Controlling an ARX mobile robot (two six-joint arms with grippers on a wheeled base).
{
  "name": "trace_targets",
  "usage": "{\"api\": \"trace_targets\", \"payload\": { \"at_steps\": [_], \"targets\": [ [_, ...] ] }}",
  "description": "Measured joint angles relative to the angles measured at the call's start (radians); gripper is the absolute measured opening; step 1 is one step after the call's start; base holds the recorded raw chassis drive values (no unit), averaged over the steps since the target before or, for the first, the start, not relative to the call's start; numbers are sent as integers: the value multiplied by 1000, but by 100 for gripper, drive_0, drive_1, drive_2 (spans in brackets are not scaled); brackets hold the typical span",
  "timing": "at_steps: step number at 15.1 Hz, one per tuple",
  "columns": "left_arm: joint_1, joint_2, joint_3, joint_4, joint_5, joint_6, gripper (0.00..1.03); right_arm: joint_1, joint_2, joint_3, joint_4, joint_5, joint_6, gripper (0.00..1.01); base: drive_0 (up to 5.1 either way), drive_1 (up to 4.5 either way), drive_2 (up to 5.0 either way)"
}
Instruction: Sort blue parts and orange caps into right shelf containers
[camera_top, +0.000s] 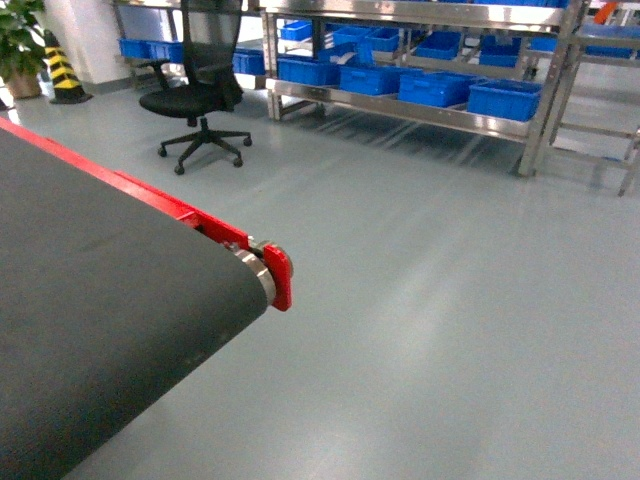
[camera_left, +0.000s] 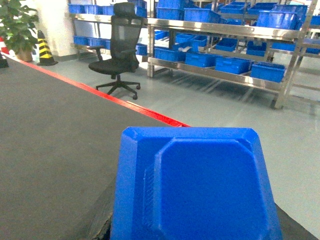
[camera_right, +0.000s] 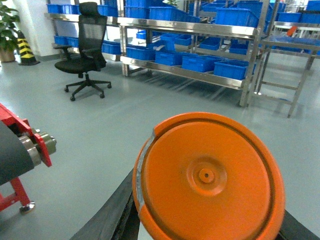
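Head view: a dark grey conveyor belt (camera_top: 110, 320) with a matt, slightly rough surface fills the lower left, edged by a red rail that ends in a red bracket around a steel roller (camera_top: 262, 272) at the belt's far corner. Beyond lies a smooth grey floor (camera_top: 440, 300), a black mesh office chair (camera_top: 200, 95) and a steel shelf rack (camera_top: 420, 105) carrying rows of blue crates (camera_top: 505, 98). Neither arm nor claw shows here, and no part lies on the visible belt.

Left wrist view: what the head camera misses sits close to the lens, a blue part (camera_left: 195, 185), glossy moulded plastic with chamfered corners and a raised rectangular panel, filling the lower middle above the belt. The left claw's fingers are mostly hidden behind it, but they stand a little under half open and most likely hold it. A potted plant (camera_left: 17, 25) and a striped cone (camera_left: 45, 47) stand at the far left.

Right wrist view: an orange cap (camera_right: 210, 180), round, glossy, with concentric ridges and a small central boss, fills the lower middle over the floor, off the belt's end. The right claw is partly hidden; it stands a little under half open and most likely holds the cap.
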Motion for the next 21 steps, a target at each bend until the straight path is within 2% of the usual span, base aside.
{"api": "trace_targets", "payload": {
  "at_steps": [21],
  "targets": [
    [0,0,0,0,0,0,43,0,0,0,0,0,0,44,-169,-169,-169]
  ]
}}
